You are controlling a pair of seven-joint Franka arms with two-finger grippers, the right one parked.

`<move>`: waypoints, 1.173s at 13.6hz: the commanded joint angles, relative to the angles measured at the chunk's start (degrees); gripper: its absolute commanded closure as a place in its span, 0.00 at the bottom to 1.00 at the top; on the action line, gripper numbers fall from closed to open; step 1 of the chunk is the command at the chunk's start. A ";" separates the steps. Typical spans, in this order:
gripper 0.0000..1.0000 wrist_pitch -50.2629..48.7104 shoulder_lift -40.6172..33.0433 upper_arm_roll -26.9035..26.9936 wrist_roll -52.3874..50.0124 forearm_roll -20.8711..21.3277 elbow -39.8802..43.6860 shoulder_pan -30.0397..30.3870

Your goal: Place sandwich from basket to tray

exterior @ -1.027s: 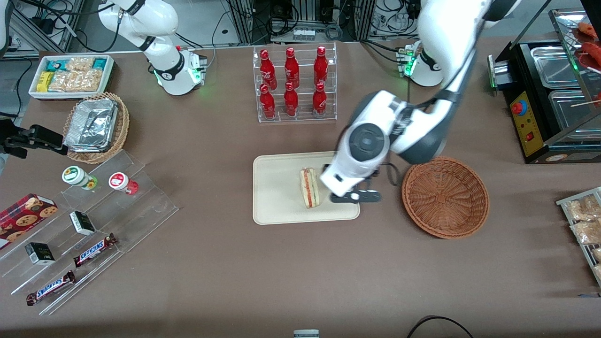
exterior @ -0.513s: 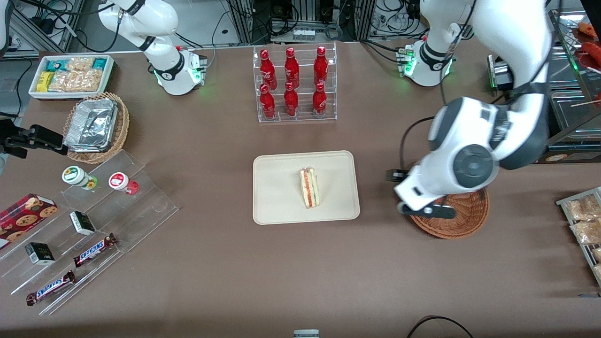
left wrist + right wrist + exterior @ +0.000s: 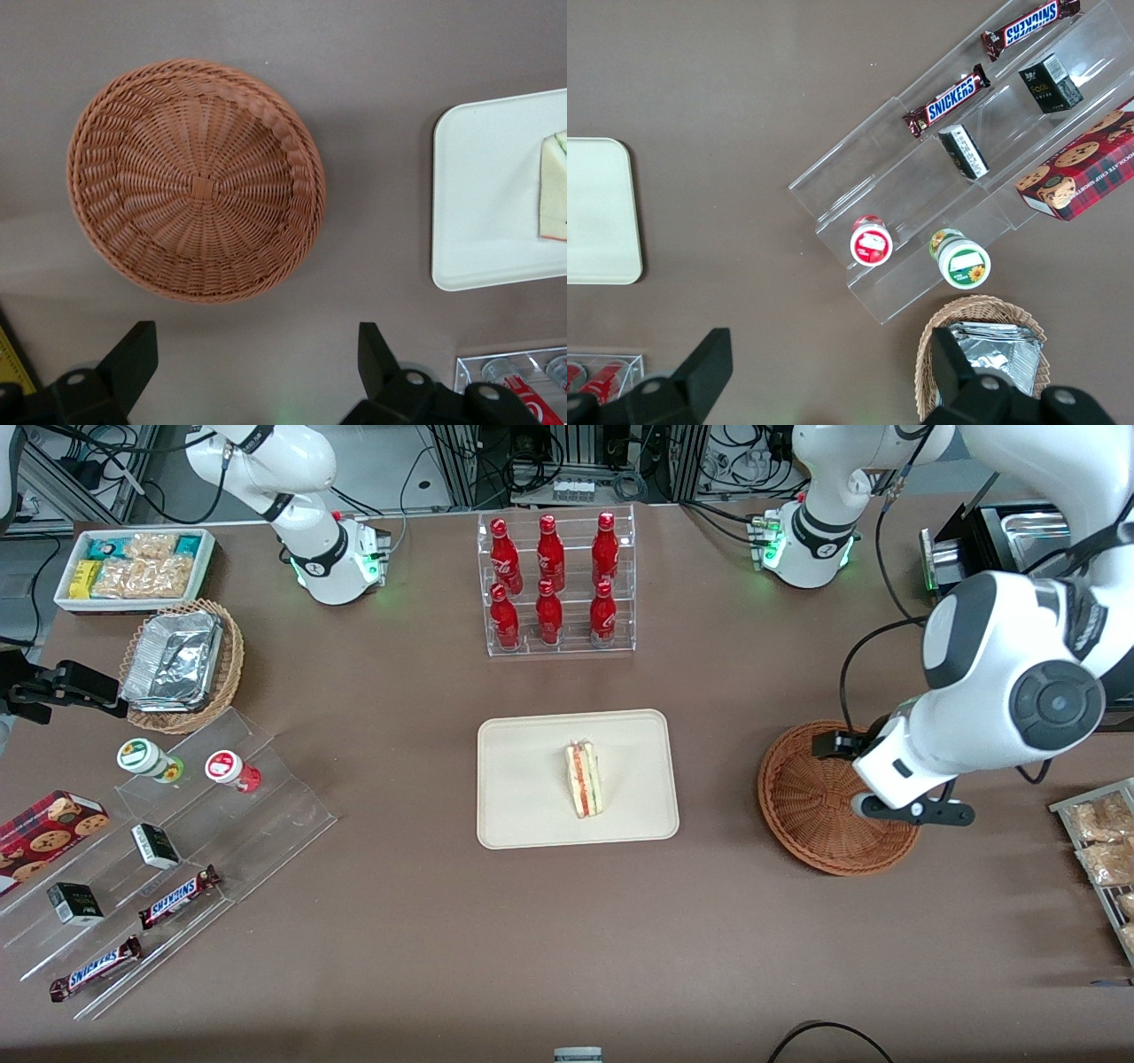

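Seen across the brown surface: one large shift only, that of the left arm, gone from right above the tray to well apart from it, toward the working arm's end. Now hangs its jaws above the basket. Spread wide in the wrist view, with nothing between them. Reads as a release already made and a retreat under way. Shows the basket bare inside, with only weave to the centre. Leaves the sandwich flat on the tray, a little to the basket side of the tray's middle, inside the low rim and touching no edge. Judged from this, done with the transfer itself, with nothing left but parking the arm. As to the lie of the wedge: long axis along the tray's shorter side, running from nearer the front camera to farther from it; narrower tip pointing away from that camera, broader end nearer it; cut face turned upward, showing the red and green filling stripes lengthwise.
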 commanded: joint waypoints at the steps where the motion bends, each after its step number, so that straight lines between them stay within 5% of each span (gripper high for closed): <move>1: 0.00 -2.30 -4.80 -0.25 0.55 0.73 -2.76 1.60; 16: 0.00 -16.10 -19.05 4.23 2.22 0.65 -5.83 1.16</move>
